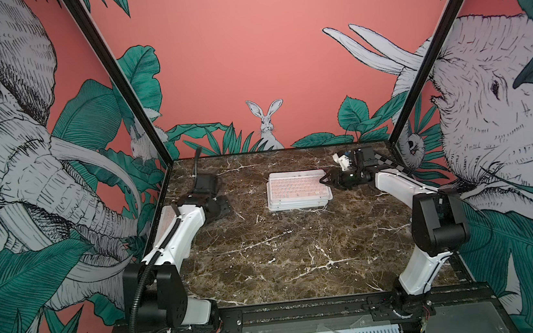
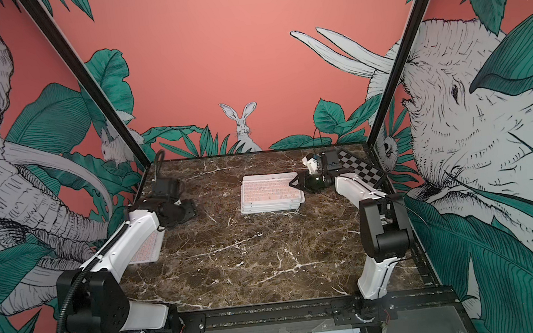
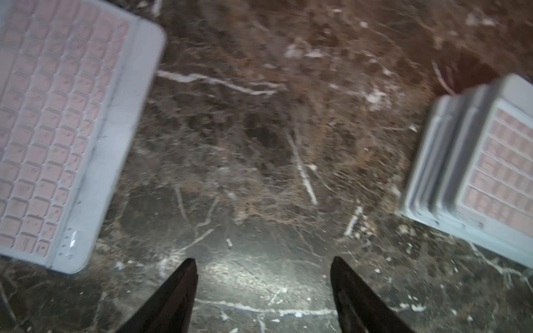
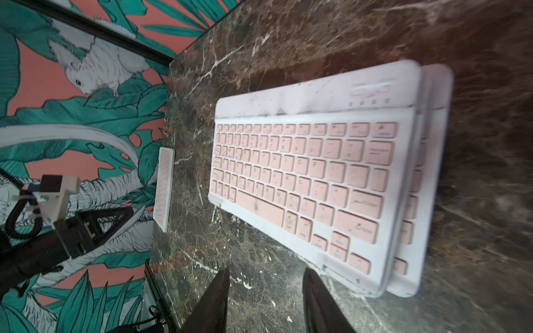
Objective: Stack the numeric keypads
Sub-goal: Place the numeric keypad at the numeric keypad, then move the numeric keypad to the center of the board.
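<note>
One pink keypad not yet on the pile

The stack of numeric keypads [image 1: 298, 189] sits centre-far on the marble table [image 1: 284, 256], its edges slightly staggered; a lone pink keypad [image 2: 147, 249] lies flat at the left edge, partly under the left arm; the left gripper [image 3: 262, 262] hovers over bare marble between the two, jaws spread and empty; the right gripper [image 4: 266, 274] sits just beside the stack's right end, jaws apart, holding nothing; the boards look thin, stiff and light, smooth plastic with rounded corners, probably slippery; pinching the plain bezel along a long edge seems safer than pressing the keys.
</note>
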You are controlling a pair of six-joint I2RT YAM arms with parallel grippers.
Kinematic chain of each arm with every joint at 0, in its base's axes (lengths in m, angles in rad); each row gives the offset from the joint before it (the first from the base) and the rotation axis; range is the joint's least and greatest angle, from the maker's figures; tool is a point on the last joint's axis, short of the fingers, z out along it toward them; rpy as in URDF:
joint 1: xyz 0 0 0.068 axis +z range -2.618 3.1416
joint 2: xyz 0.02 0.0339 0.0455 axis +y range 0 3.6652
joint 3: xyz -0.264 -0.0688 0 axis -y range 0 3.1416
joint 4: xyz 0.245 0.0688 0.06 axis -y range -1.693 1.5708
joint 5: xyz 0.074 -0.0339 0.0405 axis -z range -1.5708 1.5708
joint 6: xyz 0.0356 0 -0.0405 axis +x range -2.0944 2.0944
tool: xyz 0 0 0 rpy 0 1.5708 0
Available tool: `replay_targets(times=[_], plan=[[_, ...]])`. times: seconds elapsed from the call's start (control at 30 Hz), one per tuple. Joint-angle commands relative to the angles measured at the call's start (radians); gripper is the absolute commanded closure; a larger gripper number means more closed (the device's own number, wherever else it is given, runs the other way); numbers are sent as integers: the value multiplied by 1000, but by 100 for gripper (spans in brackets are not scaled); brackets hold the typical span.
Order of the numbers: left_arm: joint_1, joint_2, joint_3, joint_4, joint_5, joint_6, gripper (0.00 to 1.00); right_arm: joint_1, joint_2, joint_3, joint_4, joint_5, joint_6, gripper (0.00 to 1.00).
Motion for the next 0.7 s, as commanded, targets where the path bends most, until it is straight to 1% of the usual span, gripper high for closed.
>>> replay_targets(times=[0.0, 0.17, 0.3, 0.37, 0.5, 0.67], plan=[[109, -30, -42, 12, 58, -11, 25, 64, -32, -14, 29, 15, 9, 58], [233, 36, -27, 5, 60, 18, 25, 139, -22, -12, 41, 9, 41, 58], [309, 80, -2, 21, 34, 69, 25, 166, -17, -8, 67, -5, 81, 58], [329, 114, 32, -1, -19, 95, 25, 174, -15, 0, 75, -11, 96, 58], [350, 171, 57, 46, -87, 149, 25, 183, 6, 43, 37, 4, 83, 58], [390, 236, 71, 92, -75, 187, 24, 188, 39, 133, -27, 8, 70, 58]])
